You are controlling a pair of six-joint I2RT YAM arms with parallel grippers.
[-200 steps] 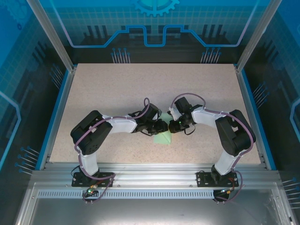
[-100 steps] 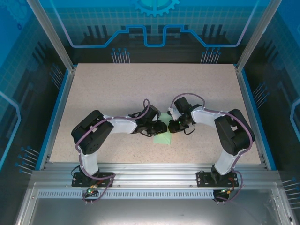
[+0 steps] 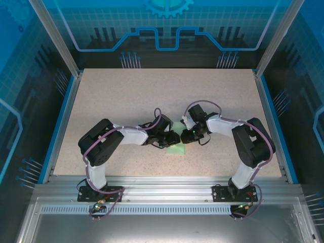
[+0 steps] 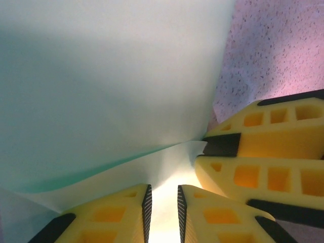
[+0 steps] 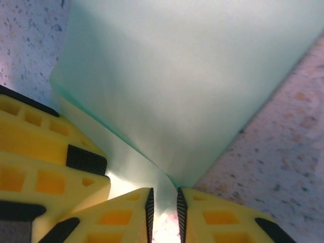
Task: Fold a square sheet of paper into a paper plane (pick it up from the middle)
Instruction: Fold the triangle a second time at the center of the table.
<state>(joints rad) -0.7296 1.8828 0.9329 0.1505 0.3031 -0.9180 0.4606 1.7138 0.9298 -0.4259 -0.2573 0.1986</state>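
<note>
Currently you are running two arms, the left arm (image 3: 126,135) and the right arm (image 3: 228,126), with two grippers and one paper (image 3: 175,149).

Both arms are reaching inward and meeting tip to tip just near of the table's (image 3: 126,96) middle. The left gripper (image 3: 173,139) and right gripper (image 3: 183,138) are sitting just beside each other, over the paper's middle.

Each gripper is showing two yellow fingers with black ribbed pads, so you are counting four fingers in all.

Left gripper: the jaws are standing a narrow way apart. A bright strip of paper is lying in the gap, and the pads are not clamping it.

Right gripper: the same, slightly parted, with the paper's corner running into the gap.

The paper is lying on the table under both tips. It is looking pale mint green, plain and unmarked. From above you are seeing a small wedge poking out toward the bases. In the wrist views it is showing two layers, an upper flap lifting along a crease over a lighter sheet beneath.

The table is showing a speckled beige top with blue rails (image 3: 62,121) along its sides. An aluminium frame (image 3: 162,183) is running across the near edge. Blue walls (image 3: 167,30) with a circuit pattern are closing in the cell.
</note>
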